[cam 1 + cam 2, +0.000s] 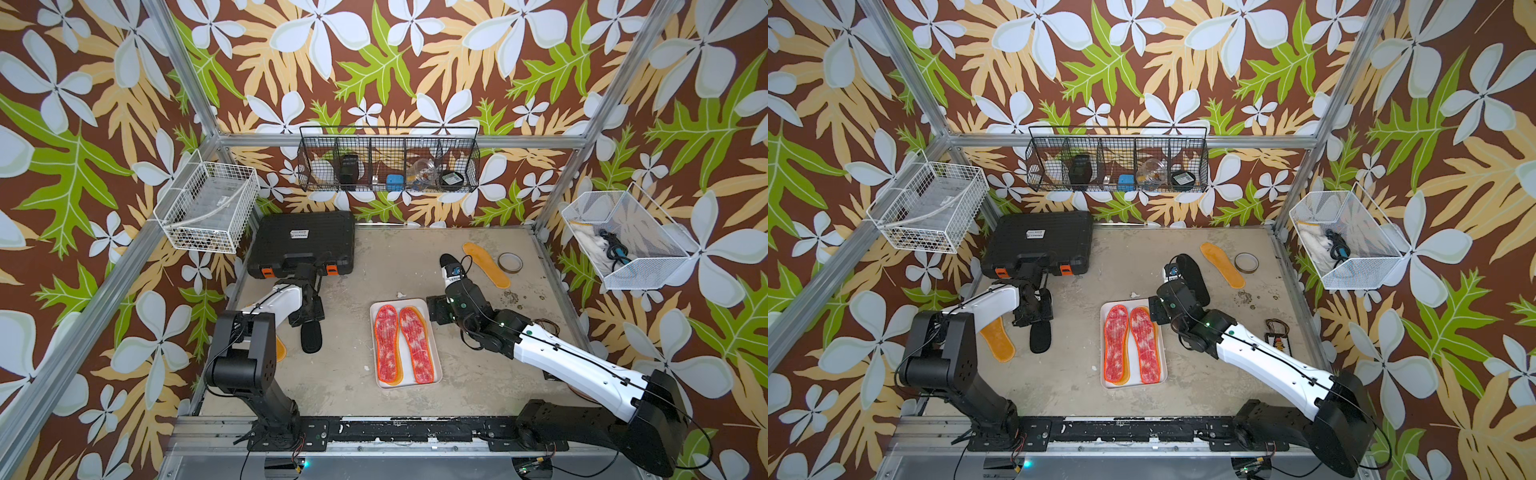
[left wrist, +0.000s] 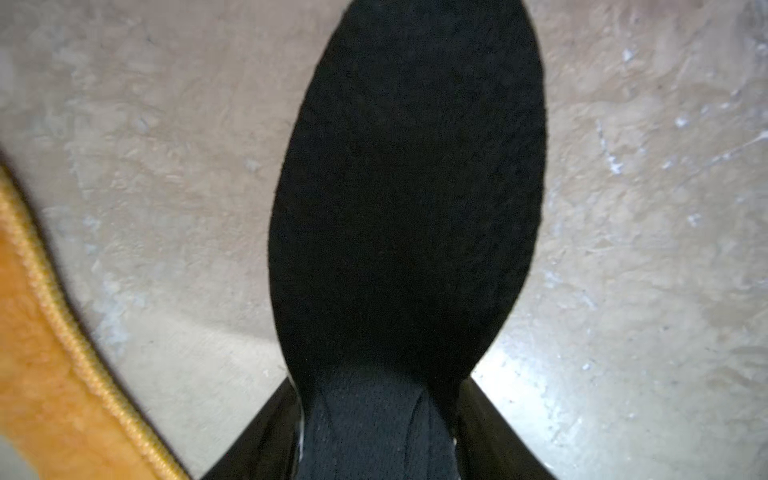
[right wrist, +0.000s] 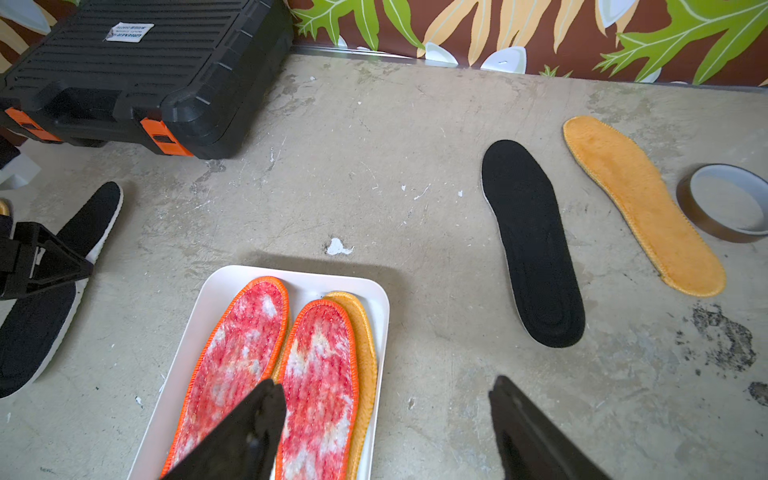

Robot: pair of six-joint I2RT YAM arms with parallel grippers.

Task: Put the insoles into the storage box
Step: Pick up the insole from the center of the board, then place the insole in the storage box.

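Scuffed concrete tabletop point(image 1: 340, 386) | fuzzy orange insole point(image 1: 997, 338) partly behind arm | left gripper point(image 1: 311, 316) straddles felty black insole point(image 2: 407, 187), grip unclear | glossy white storage box point(image 3: 316, 280) holds mottled insoles point(image 1: 386, 345), another orange insole point(image 3: 368, 345) half-hidden beneath | right gripper point(image 3: 386, 386) wide, empty

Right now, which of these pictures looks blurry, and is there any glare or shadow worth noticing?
Left wrist view: soft, the black insole fills it close up, with glare on the table beside it. Right wrist view: sharp, the storage box throws a soft shadow. Top views: evenly lit.
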